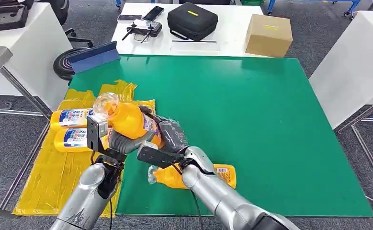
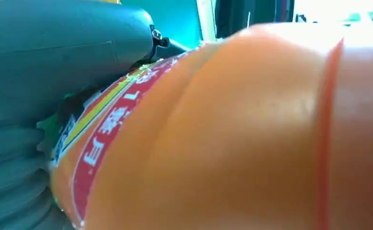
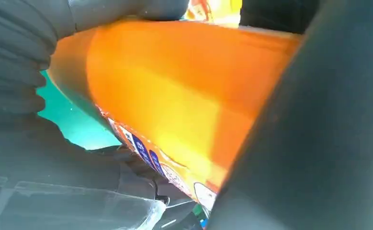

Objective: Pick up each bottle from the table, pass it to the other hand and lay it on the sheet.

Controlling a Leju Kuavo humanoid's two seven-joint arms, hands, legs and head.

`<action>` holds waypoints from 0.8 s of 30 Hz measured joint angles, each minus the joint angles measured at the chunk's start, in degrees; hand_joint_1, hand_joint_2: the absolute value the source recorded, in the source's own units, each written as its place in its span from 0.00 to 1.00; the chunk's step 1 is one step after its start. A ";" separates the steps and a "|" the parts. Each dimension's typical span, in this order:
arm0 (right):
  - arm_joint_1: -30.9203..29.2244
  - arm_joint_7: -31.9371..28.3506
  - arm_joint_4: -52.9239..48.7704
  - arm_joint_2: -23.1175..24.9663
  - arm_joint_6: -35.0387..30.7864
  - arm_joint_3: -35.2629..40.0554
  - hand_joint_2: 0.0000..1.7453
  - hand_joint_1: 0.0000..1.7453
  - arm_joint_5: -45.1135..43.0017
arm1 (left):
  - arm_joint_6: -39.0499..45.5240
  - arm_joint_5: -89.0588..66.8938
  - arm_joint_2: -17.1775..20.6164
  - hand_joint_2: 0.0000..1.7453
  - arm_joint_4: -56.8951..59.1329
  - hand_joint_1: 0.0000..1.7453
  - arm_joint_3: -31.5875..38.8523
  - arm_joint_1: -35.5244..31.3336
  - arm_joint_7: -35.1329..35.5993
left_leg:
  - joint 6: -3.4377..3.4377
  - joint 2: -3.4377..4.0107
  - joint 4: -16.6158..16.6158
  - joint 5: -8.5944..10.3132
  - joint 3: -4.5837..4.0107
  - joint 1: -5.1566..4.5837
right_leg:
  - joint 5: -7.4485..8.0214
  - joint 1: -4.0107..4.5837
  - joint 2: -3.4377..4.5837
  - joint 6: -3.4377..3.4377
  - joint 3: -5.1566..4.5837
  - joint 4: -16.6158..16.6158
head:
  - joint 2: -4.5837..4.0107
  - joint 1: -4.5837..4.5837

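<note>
Above green table (image 1: 251,120), both hands' fingers (image 1: 172,134) grip orange bottle (image 1: 127,120).

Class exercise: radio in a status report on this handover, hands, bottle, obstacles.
Left hand and right hand both on the held orange bottle, mid-handover. Two bottles lie on the yellow sheet; one bottle on the green table. Nothing blocking.

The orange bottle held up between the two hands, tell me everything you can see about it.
The orange bottle looks like glossy plastic, filled with orange liquid, with a clear domed end pointing up and away toward the yellow sheet. A label band with red, yellow and blue print wraps its body. It is tilted, lifted off the green mat. The left hand grips it from below and the right hand wraps it from the side, so both touch it.
</note>
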 measured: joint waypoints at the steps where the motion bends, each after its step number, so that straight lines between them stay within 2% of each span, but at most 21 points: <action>1: 0.00 0.00 0.00 0.04 0.13 0.00 1.00 1.00 -0.11 | 0.20 0.00 0.00 1.00 -0.05 1.00 0.00 0.07 -0.07 | 0.00 0.00 0.00 0.00 0.00 0.00 | 0.00 0.00 0.00 0.00 0.00 0.00 | 0.00 -0.02; 11: 0.01 0.13 0.02 0.20 0.41 -0.02 1.00 1.00 -0.17 | 1.73 -0.28 -0.04 1.00 -0.44 1.00 0.02 0.33 -0.44 | 0.00 0.00 0.00 0.00 0.00 0.00 | 0.00 0.00 0.00 0.00 0.00 0.00 | 0.00 -0.02; 12: 0.01 0.13 0.02 0.20 0.41 -0.02 1.00 0.85 -0.20 | 1.90 -0.42 -0.07 1.00 -0.48 1.00 0.02 0.37 -0.48 | 0.00 0.00 0.00 0.00 0.00 0.00 | 0.00 0.01 0.00 0.00 0.00 0.00 | 0.00 -0.02; 13: 0.01 0.13 0.02 0.20 0.41 -0.04 1.00 0.85 -0.26 | 2.05 -0.52 -0.11 1.00 -0.55 1.00 0.04 0.41 -0.53 | 0.00 0.00 0.00 0.00 0.00 0.00 | 0.00 0.00 0.00 0.00 -0.01 0.00 | 0.00 -0.02; 14: 0.01 0.13 0.02 0.20 0.39 -0.06 1.00 0.00 -0.33 | 2.27 -0.59 -0.13 1.00 -0.57 1.00 0.07 0.43 -0.61 | 0.00 0.00 0.00 0.00 0.00 0.00 | 0.00 0.00 0.00 0.00 0.00 0.00 | 0.00 -0.02; 24: 1.48 0.24 -1.92 -0.04 0.24 -0.39 1.00 0.00 -0.26 | 4.59 -1.20 -0.44 1.00 -1.23 1.00 1.27 0.57 -0.96 | 0.00 0.00 0.00 0.00 -0.01 0.00 | 0.00 0.00 0.00 0.00 -0.02 0.00 | 0.00 -0.04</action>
